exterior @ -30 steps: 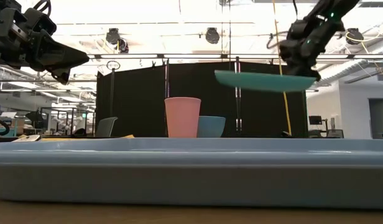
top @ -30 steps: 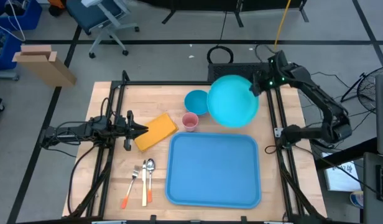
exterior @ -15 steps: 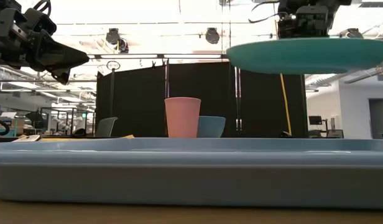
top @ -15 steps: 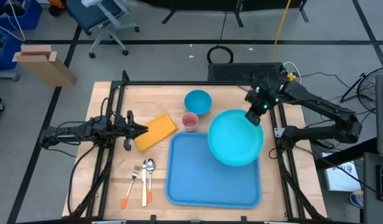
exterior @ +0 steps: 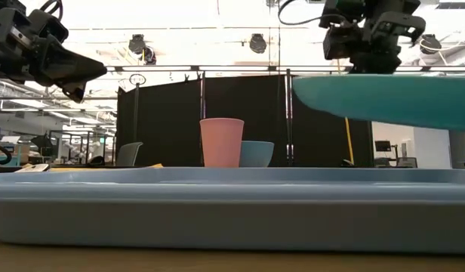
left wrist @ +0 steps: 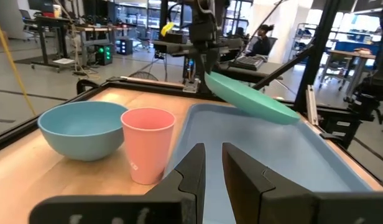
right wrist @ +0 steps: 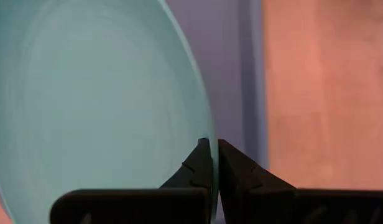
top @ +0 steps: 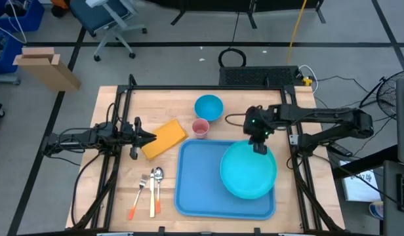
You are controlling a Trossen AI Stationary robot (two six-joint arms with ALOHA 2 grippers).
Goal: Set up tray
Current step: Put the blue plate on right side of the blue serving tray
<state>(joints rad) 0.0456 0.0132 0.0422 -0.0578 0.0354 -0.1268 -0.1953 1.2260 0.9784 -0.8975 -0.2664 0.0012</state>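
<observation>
Tray point(top: 202, 180): blue, rectangular, lay flat on the wooden table point(top: 307, 210), toward the near edge, right of centre.
Teal plate point(top: 248, 170): hung over the tray's right half, tilted, clear of the tray floor in the low view.
Right gripper point(top: 261, 147): pinched tight on the plate's far rim; fingers point(right wrist: 201, 163) clamped the edge between them.
Pink cup point(top: 201, 128): upright, just beyond the tray's far left corner.
Blue bowl point(top: 208, 107): just behind the cup, farther back on the table.
Yellow napkin point(top: 164, 137): left of the cup, near the left gripper.
Left gripper point(top: 151, 136): hovered over the napkin's edge, holding nothing; fingers point(left wrist: 188, 177) stood a narrow gap apart.
Cutlery point(top: 148, 190): fork, spoon and knife lay side by side, left of the tray.
</observation>
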